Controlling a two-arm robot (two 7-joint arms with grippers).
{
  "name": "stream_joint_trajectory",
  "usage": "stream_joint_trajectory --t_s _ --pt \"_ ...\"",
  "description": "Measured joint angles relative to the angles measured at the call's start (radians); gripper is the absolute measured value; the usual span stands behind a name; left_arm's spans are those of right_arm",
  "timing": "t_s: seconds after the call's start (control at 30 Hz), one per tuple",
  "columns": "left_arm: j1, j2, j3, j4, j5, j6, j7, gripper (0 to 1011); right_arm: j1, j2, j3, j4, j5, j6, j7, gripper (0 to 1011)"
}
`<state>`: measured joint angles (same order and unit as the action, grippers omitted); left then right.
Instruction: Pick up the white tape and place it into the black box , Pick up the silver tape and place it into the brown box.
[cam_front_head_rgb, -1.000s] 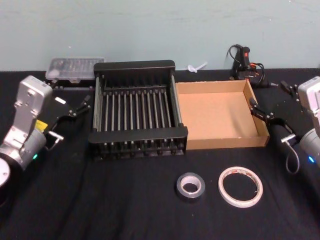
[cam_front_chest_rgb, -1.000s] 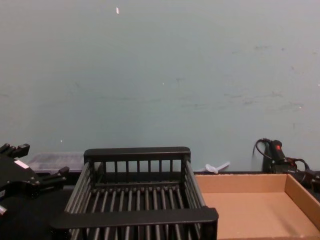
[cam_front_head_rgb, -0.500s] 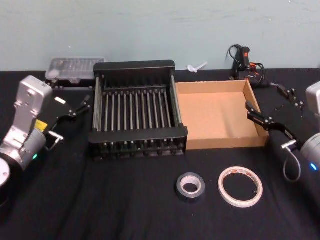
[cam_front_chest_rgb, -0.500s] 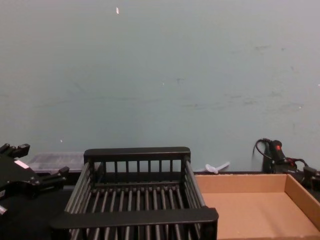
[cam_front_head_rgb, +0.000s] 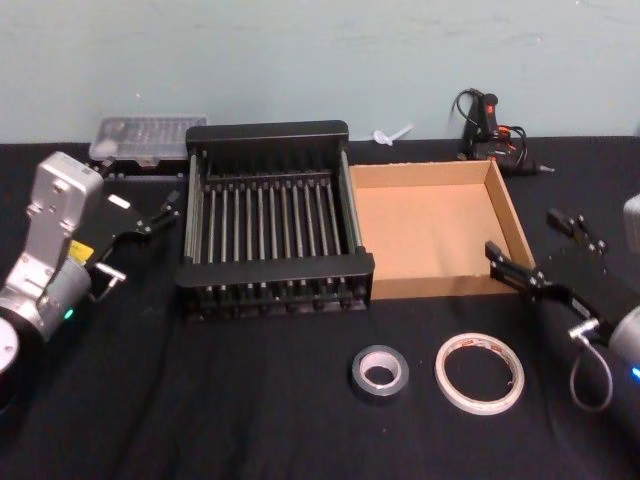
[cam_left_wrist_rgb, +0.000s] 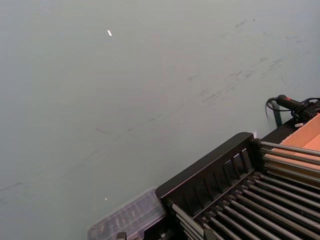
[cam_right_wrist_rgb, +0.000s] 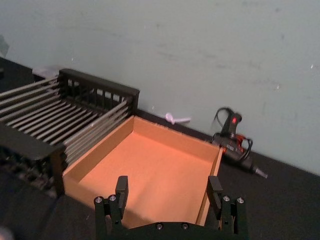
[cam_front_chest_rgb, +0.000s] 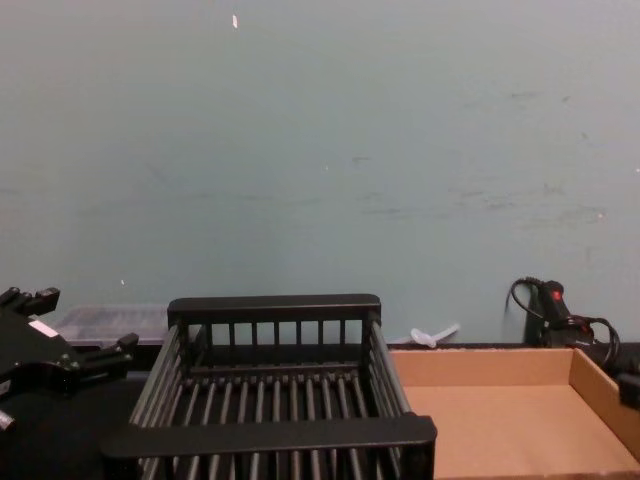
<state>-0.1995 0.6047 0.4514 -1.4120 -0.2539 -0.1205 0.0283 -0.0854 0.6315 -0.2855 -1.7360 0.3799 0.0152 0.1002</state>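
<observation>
Both tapes lie flat on the worktop (cam_front_head_rgb: 250, 420), near the front edge: the white tape (cam_front_head_rgb: 480, 373) to the right, the silver tape (cam_front_head_rgb: 380, 374) just beside it on the left, apart. Behind them the black box (cam_front_head_rgb: 275, 270) and the brown box (cam_front_head_rgb: 437, 286) stand side by side, touching, with nothing in either. The right pincer (cam_front_head_rgb: 533, 247) hangs near the brown box's right front corner, jaws spread wide and holding nothing; the white tape is in front of it. The left pincer (cam_front_head_rgb: 165, 208) sits parked left of the black box, released. The step in hand looks like the reach for the white tape; next the right pincer must drop over the ring's rim and close on it
</observation>
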Motion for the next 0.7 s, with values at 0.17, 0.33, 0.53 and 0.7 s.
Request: stream_joint_trajectory --t_s 0.17,0.33,0.53,0.7 --pt "0.000 0.000 0.000 0.000 0.000 0.000 0.000 1001 -0.055 0.016 0.022 -0.045 0.011 0.046 0.003 1002" --pt "0.000 0.000 0.000 0.000 0.000 0.000 0.000 1001 -0.111 0.030 0.047 -0.085 0.025 0.095 0.009 1002" --pt "0.000 0.000 0.000 0.000 0.000 0.000 0.000 1001 -0.160 0.041 0.073 -0.122 0.045 0.155 0.021 1002" --pt "0.000 0.000 0.000 0.000 0.000 0.000 0.000 1001 -0.184 0.047 0.092 -0.145 0.067 0.208 0.038 1002"
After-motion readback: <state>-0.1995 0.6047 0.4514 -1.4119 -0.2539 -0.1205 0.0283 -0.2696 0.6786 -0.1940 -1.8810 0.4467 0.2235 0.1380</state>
